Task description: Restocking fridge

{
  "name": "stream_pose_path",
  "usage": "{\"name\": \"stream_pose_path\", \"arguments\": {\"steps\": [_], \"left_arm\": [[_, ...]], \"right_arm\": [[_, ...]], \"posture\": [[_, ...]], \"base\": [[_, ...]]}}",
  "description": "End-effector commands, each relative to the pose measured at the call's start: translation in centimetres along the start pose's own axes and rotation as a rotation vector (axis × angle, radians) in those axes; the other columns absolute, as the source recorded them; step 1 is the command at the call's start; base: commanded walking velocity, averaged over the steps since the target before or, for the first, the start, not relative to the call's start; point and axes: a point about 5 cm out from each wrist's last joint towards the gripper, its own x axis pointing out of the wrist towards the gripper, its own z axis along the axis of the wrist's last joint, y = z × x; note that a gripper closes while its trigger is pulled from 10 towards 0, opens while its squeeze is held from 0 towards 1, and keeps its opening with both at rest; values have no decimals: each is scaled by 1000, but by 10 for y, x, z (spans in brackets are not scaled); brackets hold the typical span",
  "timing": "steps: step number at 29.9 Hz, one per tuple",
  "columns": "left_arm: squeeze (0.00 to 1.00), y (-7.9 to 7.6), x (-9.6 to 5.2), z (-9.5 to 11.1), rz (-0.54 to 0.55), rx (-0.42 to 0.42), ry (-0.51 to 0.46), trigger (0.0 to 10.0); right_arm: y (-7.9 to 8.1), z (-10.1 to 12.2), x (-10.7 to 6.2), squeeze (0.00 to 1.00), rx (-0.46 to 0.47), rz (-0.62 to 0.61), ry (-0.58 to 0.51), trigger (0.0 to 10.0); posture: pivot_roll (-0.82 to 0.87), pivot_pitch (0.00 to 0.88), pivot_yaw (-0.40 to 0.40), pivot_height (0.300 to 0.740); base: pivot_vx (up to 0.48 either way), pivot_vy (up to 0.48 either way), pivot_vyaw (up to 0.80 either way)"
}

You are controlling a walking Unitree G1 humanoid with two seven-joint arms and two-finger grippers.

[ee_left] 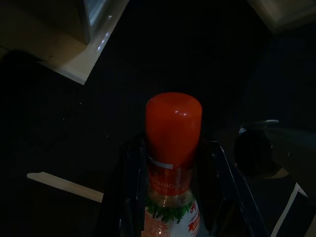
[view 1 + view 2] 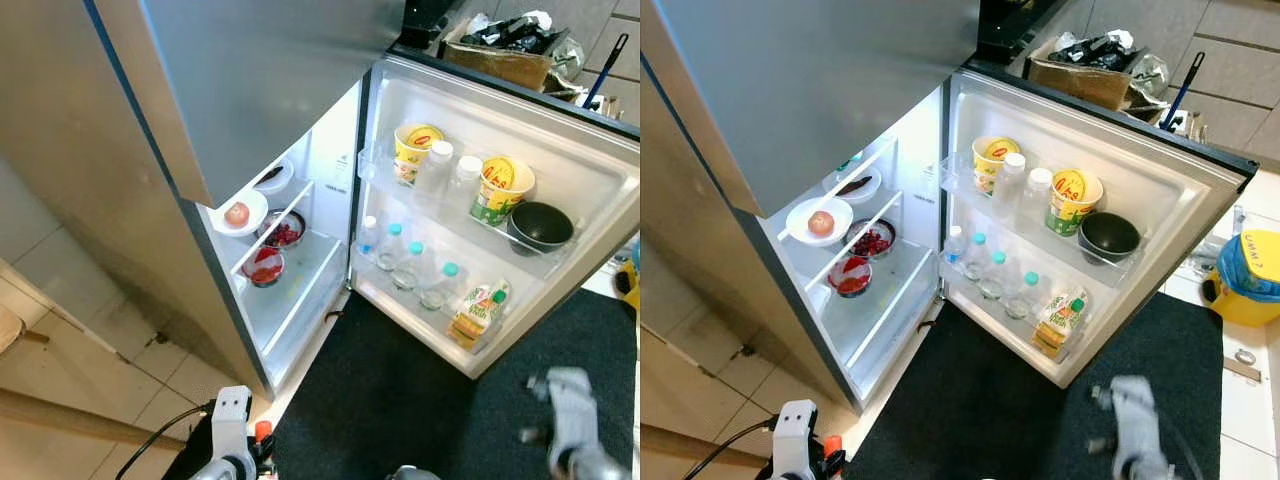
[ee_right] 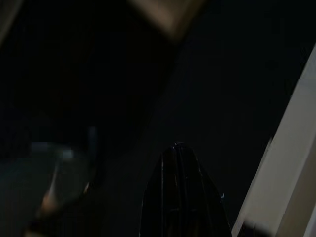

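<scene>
The fridge (image 2: 300,300) stands open, its door (image 2: 560,170) swung out to the right. Low at the left, my left gripper (image 1: 172,148) is shut on a sauce bottle (image 1: 170,197) with a red cap (image 1: 173,126), held upright over the black mat. The cap also peeks out beside the left arm (image 2: 262,431). My right arm (image 2: 572,420) hangs low at the right over the mat, blurred. In the dark right wrist view its black fingers (image 3: 180,197) lie pressed together with nothing between them.
Fridge shelves hold a plate with a round fruit (image 2: 237,213) and two bowls of red food (image 2: 283,233). Door racks carry yellow tubs (image 2: 500,188), white bottles, a dark bowl (image 2: 541,226), water bottles (image 2: 405,262) and a carton (image 2: 478,312). A yellow bucket (image 2: 1250,275) stands at right.
</scene>
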Motion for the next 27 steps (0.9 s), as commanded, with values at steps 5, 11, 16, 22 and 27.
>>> {"name": "stream_pose_path", "arguments": {"steps": [5, 11, 16, 22, 27], "left_arm": [[0, 2, -2, -8, -4, -1, 37, 10000], [0, 2, -3, -9, -5, 2, 42, 10000], [0, 1, -2, -8, -11, 4, 43, 10000], [0, 0, -2, -9, -13, 5, 44, 10000], [0, 1, -2, -9, -12, 7, 48, 10000]], "right_arm": [[17, -73, -20, 0, -9, 39, 242, 10000], [19, -77, -21, 0, -18, 48, 260, 10000], [18, -68, -18, 0, -29, 51, 235, 10000], [19, -60, -14, 0, -30, 58, 204, 10000], [27, -34, -6, 0, -10, 139, 94, 10000]], "posture": [[-50, 59, 5, 740], [-54, 54, 7, 740], [-54, 51, 6, 740], [-53, 44, 3, 740], [-53, 47, 6, 740]], "base": [[0, -470, 0], [0, -469, 0], [0, -469, 0], [0, -469, 0], [0, -469, 0]]}}
